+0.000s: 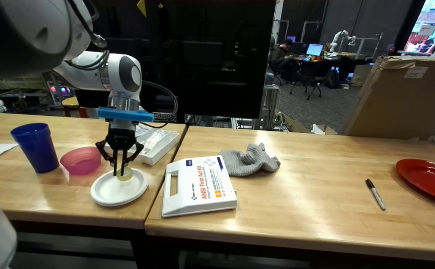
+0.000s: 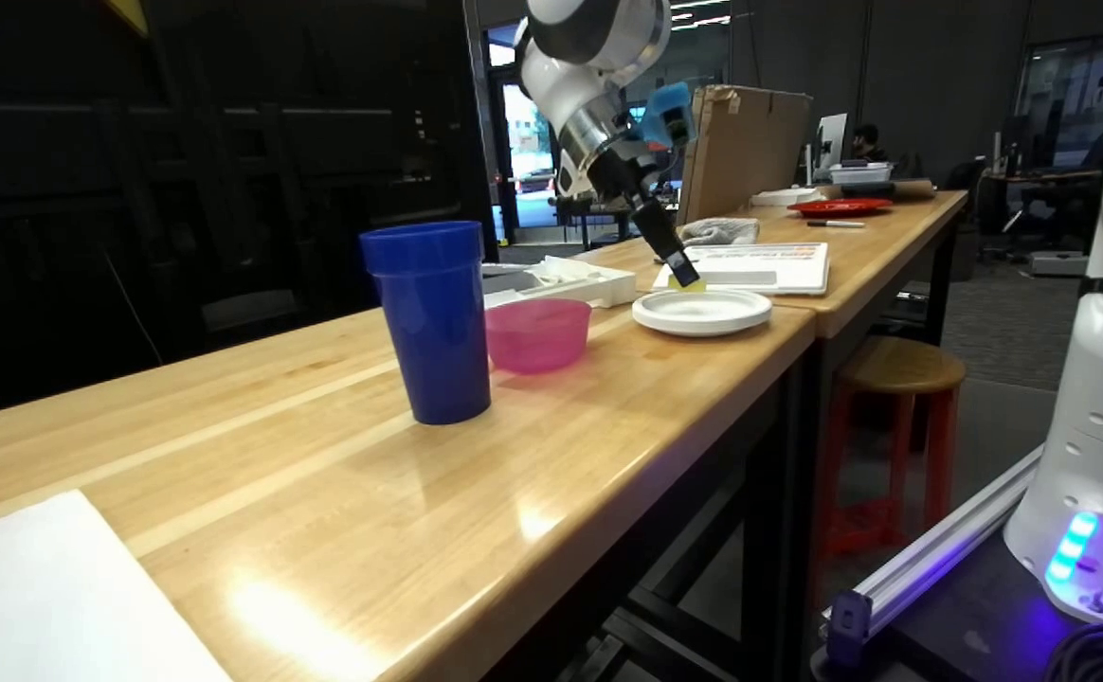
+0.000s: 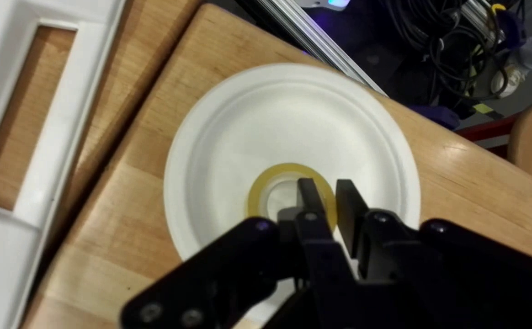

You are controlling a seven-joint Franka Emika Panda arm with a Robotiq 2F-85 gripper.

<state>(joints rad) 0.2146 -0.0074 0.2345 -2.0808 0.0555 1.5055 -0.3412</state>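
My gripper [image 1: 119, 174] is shut on one wall of a small yellow tape roll [image 1: 129, 175]. In the wrist view the gripper [image 3: 325, 183] has one finger inside the ring and the other against its outside. The tape roll [image 3: 255, 196] lies roughly flat and looks slightly raised above a white plate [image 3: 293, 119]. In an exterior view the roll [image 2: 698, 286] shows at the fingertips, over the far part of the plate [image 2: 703, 324]. The plate [image 1: 116, 195] rests near the table's front edge. The fingers hide part of the roll.
A pink bowl [image 1: 81, 162] and a blue cup [image 1: 38, 149] stand beside the plate. A white first aid kit [image 1: 202, 186] lies beside the table seam. An open white case [image 1: 161, 147] and grey cloth [image 1: 249, 161] lie behind. A marker [image 1: 375, 194] and red plate [image 1: 430, 177] lie farther off.
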